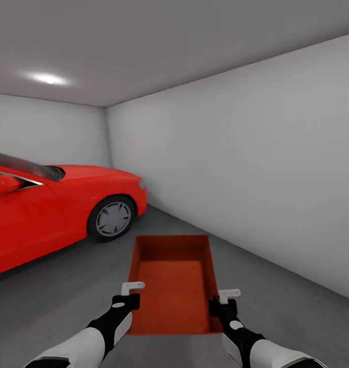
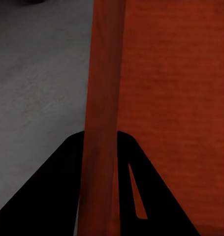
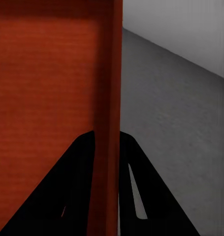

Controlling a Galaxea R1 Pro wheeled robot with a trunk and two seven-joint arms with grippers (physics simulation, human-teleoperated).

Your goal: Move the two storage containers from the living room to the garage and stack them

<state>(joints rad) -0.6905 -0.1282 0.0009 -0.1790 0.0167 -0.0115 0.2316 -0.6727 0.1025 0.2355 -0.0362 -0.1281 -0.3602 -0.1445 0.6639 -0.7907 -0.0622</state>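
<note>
In the garage: grey concrete floor (image 1: pixel 67 296), plain white wall (image 1: pixel 256 153) on the right, red car (image 1: pixel 51 204) parked to the left with its front wheel (image 1: pixel 112 218) near the far end of the bin. One orange-red bin (image 1: pixel 175 286) held out ahead between both arms, long axis pointing away, open top up, interior bare. Held level or nearly so; whether its bottom touches the floor or hangs just above it cannot be told from the head view.

Left gripper (image 1: pixel 132 292) at the bin's left long wall, near the close end; right gripper (image 1: pixel 225 299) at the right long wall, roughly opposite. In the left wrist view, the wall (image 2: pixel 103 123) running straight between the two dark fingers (image 2: pixel 48 191), one finger outside over the floor (image 2: pixel 38 83), the other inside over the ribbed bottom (image 2: pixel 176 98); clamped on the wall. Same picture at the right wrist: wall (image 3: pixel 108 98) pinched between the fingers (image 3: pixel 156 196), bin bottom (image 3: pixel 43 88) on one side, floor (image 3: pixel 176 113) and a strip of white wall (image 3: pixel 190 29) on the other
</note>
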